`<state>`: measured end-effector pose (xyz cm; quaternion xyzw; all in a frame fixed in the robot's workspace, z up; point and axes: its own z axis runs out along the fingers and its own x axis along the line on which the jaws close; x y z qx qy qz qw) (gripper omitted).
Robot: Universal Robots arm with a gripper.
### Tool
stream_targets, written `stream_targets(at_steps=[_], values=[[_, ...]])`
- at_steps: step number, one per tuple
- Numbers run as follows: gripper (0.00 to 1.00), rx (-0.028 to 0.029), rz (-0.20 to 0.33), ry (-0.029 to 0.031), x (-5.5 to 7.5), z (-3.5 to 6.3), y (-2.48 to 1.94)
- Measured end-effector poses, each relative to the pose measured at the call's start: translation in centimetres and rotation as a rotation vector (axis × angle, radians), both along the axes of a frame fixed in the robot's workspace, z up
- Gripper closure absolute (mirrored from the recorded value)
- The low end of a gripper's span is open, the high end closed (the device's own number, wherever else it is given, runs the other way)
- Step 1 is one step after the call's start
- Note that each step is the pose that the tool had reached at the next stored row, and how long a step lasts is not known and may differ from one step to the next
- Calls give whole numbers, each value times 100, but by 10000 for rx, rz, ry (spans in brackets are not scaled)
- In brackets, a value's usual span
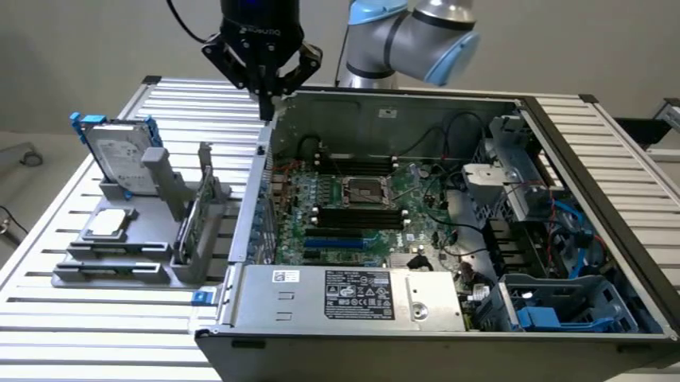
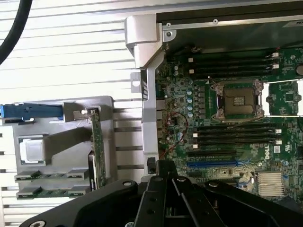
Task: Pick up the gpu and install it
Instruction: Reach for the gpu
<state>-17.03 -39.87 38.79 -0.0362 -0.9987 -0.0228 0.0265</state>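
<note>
My fingers (image 1: 266,99) are clenched shut on nothing and hang above a corner of the open computer case (image 1: 425,107), on the side nearest the grey rack (image 1: 111,270). The gpu (image 1: 204,208) stands on edge in that rack, just outside the case's side wall. I judge it is parked upright to offer a thin edge from above. The blue slot (image 2: 210,164) inside the case carries no card.

Bright, even room light bounces off the slatted table (image 1: 107,334) in near-white glare, the open computer case (image 1: 425,107) sits dimmer inside with soft shadows, and the black gripper (image 2: 165,165) shows as a dark mass.
</note>
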Motion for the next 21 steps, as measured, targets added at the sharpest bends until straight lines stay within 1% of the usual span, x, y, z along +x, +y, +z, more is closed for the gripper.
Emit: stream_targets(at_steps=[3, 5, 7, 8, 11, 13, 15, 16, 17, 18, 19, 20, 21], values=[[89, -1, 1, 1, -135, -53, 0], [89, 0, 3, -11, -224, -91, 0], [89, -2, 12, -47, -295, -119, 0], [89, -1, 16, -75, -328, -132, 0], [89, -11, 53, -198, -388, -153, 0], [89, -20, 139, -207, -419, -155, 0], [89, -45, 260, -208, -434, -156, 0], [89, -70, 344, -208, -438, -156, 0], [89, -109, 424, -206, -442, -155, 0], [89, -170, 514, -205, -445, -155, 0], [89, -263, 614, -205, -447, -156, 0], [89, -391, 702, -201, -457, -155, 0], [89, -503, 767, -199, -471, -156, 0]])
